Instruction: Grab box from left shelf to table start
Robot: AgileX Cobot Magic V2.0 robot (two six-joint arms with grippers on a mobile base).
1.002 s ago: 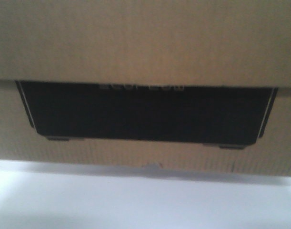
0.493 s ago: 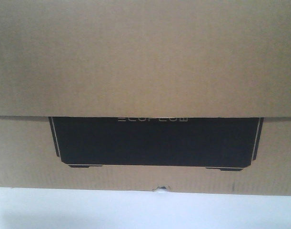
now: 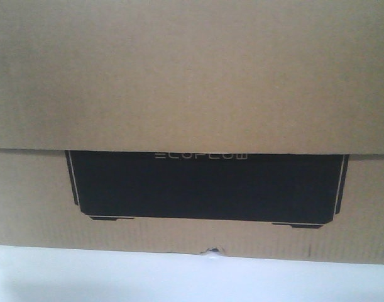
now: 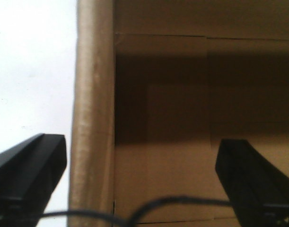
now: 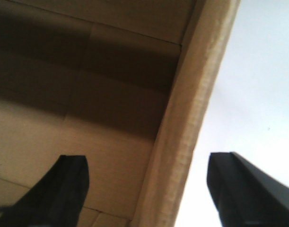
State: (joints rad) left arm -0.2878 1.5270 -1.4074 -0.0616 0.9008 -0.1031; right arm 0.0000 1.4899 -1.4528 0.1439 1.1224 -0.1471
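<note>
Left claw (image 4: 142, 144) is spread wide and gripping nothing. One finger (image 4: 30, 172) hangs outside over the white table (image 4: 30, 71), the other sits down inside the box (image 4: 182, 118). The left wall (image 4: 92, 118) runs between them, and neither finger appears to touch it. A thin dark cable (image 4: 153, 203) loops across the bottom of that view.

Right claw (image 5: 146, 163) is the mirror picture: wide apart and empty, one finger (image 5: 56, 194) inside, its partner outside, the right wall (image 5: 191, 109) between them.

Out front, the box fills nearly the whole view, its bottom edge meeting the table with no gap I can make out. By my reading it is set down, and the step in hand is letting go and getting clear.

To do that well, both arms should rise straight up together. Each inner finger is below a rim, so any sideways drift could hook a wall and drag or tip the box. Keep the claws wide until the fingertips are above the rims, and watch that the cable doesn't snag.

For orientation, the open top faces up, since both wrist views look down into it. The black print (image 3: 204, 189) and its lettering (image 3: 201, 155) face the front camera and read upright. A flap (image 3: 192, 75) hangs down over the print's top. The long axis runs left to right, roughly square to the front camera.
</note>
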